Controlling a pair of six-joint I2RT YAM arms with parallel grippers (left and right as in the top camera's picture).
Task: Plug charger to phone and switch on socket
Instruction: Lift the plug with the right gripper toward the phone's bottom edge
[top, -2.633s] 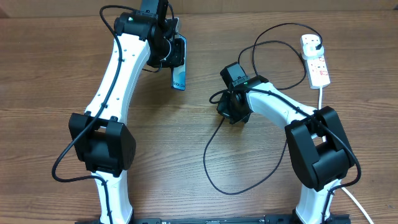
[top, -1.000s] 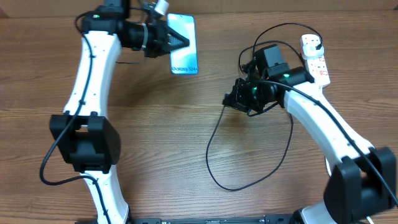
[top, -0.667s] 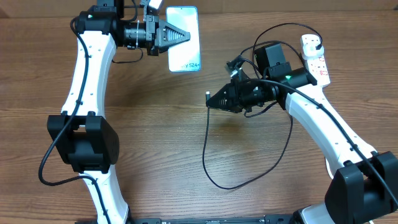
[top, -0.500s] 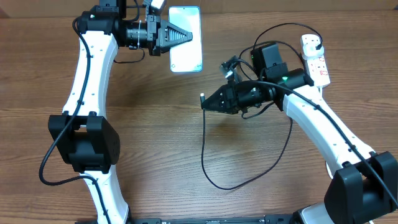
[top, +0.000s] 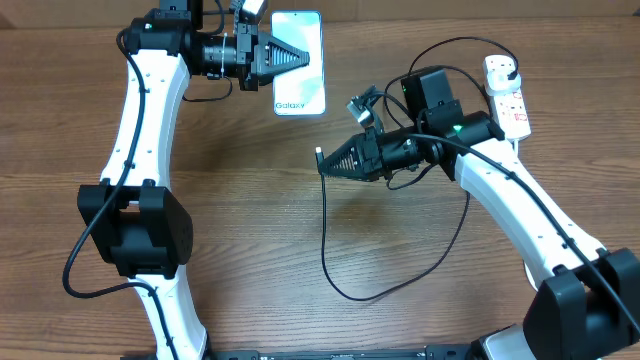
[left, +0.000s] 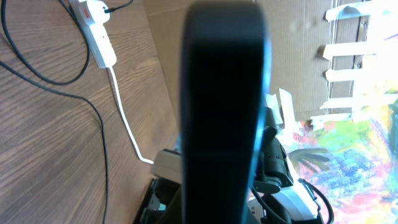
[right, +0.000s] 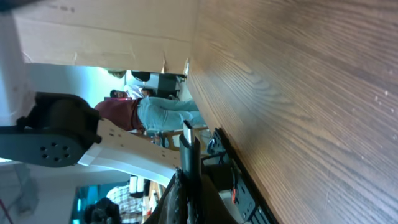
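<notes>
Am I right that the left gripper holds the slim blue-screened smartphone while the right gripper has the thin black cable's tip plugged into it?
Not quite: the overhead view shows the cable's tip, pinched in the right gripper, apart from the smartphone, not plugged in. The left gripper holds it.

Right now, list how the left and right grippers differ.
The left gripper holds the lit phone; the right gripper, the charger by its tip. The left gripper is by the far edge of the table; the right gripper, nearer mid-table. Both are shut, pointing inward.
</notes>
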